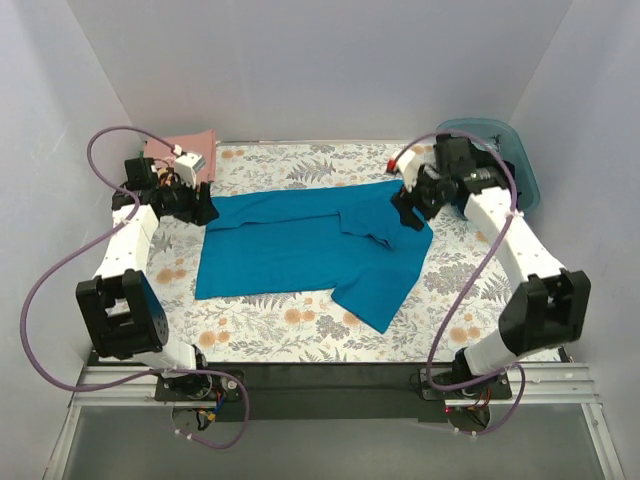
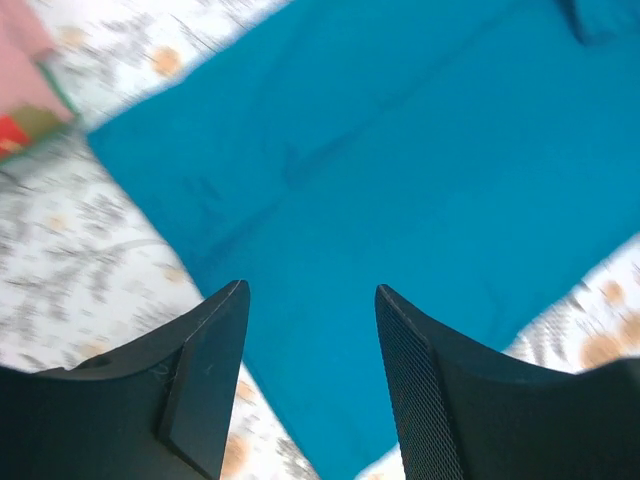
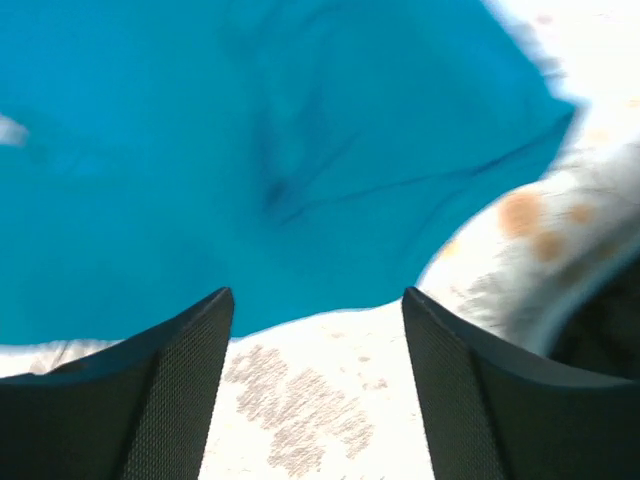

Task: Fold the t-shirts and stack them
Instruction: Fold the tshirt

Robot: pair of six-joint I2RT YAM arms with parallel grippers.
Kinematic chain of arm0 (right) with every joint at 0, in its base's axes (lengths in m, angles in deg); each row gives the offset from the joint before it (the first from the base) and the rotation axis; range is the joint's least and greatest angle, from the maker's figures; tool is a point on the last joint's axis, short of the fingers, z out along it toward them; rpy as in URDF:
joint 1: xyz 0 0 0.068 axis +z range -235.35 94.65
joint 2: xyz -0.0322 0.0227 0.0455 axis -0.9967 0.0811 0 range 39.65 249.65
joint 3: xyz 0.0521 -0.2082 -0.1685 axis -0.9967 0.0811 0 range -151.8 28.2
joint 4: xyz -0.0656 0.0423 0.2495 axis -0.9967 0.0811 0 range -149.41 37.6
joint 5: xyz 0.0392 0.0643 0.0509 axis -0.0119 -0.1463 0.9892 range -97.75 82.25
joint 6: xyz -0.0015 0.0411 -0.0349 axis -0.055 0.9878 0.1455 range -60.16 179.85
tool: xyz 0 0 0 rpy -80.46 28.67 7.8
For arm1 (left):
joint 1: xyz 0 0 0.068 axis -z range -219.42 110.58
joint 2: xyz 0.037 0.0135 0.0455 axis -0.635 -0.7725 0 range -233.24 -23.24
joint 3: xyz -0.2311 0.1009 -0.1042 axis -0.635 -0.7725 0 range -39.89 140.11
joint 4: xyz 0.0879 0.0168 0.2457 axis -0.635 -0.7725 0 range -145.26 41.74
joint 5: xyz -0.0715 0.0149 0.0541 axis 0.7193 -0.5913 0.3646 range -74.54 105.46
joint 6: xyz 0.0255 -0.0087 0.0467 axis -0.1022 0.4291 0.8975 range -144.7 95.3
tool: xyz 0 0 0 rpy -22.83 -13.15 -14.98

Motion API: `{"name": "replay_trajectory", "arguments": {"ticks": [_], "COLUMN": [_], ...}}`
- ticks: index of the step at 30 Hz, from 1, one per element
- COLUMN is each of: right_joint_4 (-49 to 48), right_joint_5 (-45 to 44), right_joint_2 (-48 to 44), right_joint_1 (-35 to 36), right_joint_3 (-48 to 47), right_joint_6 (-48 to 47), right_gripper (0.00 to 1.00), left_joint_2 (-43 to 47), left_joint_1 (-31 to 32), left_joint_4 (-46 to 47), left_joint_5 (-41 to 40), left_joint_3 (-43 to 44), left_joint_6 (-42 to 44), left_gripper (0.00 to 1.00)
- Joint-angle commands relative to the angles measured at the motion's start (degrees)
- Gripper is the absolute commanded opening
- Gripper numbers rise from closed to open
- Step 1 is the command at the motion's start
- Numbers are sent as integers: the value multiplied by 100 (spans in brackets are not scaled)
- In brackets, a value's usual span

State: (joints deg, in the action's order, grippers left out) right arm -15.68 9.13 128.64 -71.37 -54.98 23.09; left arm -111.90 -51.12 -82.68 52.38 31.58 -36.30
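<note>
A teal-blue t-shirt (image 1: 300, 245) lies spread on the floral table, one sleeve part folded over near the right. It fills the left wrist view (image 2: 400, 150) and the right wrist view (image 3: 250, 140). My left gripper (image 1: 200, 208) is open and empty above the shirt's far left corner. My right gripper (image 1: 408, 212) is open and empty above the shirt's far right edge. A pink t-shirt (image 1: 180, 150) lies folded at the far left corner, partly behind the left arm; it shows at the left edge of the left wrist view (image 2: 25, 90). A green edge shows under the pink t-shirt, and black cloth shows in the tub.
A translucent blue plastic tub (image 1: 505, 160) stands at the far right, behind the right arm. The floral table covering (image 1: 300, 325) reaches to white walls on three sides. Purple cables loop off both arms.
</note>
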Motion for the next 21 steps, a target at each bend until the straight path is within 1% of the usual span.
{"name": "replay_trajectory", "arguments": {"ticks": [1,2,3,4,5,7,8,14,17,21], "right_joint_4": [699,699,664,507,358,-124,-258,-759,-1076,-1164], "right_joint_5": [316,281,219,88,-252,-492,-650,-836,-950,-959], "right_joint_2": [-397,-531,-662,-846,-918,-1058,-1085,-971,-936,-901], "right_joint_1": [342,569,710,851,1113,1221,1256,1327,1406,1502], "right_joint_3": [1231,1521,1767,2231,2444,2953,3052,3562,3677,3668], "right_joint_6": [-569,-639,-658,-640,-536,-465,-438,-403,-289,-69], "right_gripper": [72,68,66,65,63,62,62,61,62,62], "left_joint_2": [331,550,648,779,989,1228,1446,1966,2020,1958], "left_joint_1": [-25,-25,-25,-25,-25,-25,-16,-25,-16,-25], "left_joint_4": [-995,-1075,-1146,-1207,-1199,-1182,-1182,-1041,-901,-839], "left_joint_5": [525,561,561,544,500,421,386,52,-54,-142], "left_joint_3": [-518,-763,-887,-1045,-1316,-1616,-1879,-2566,-2760,-2839], "left_joint_6": [544,588,710,755,781,956,1018,1396,1476,1528], "left_gripper": [52,52,52,52,52,52,52,52,52,52]}}
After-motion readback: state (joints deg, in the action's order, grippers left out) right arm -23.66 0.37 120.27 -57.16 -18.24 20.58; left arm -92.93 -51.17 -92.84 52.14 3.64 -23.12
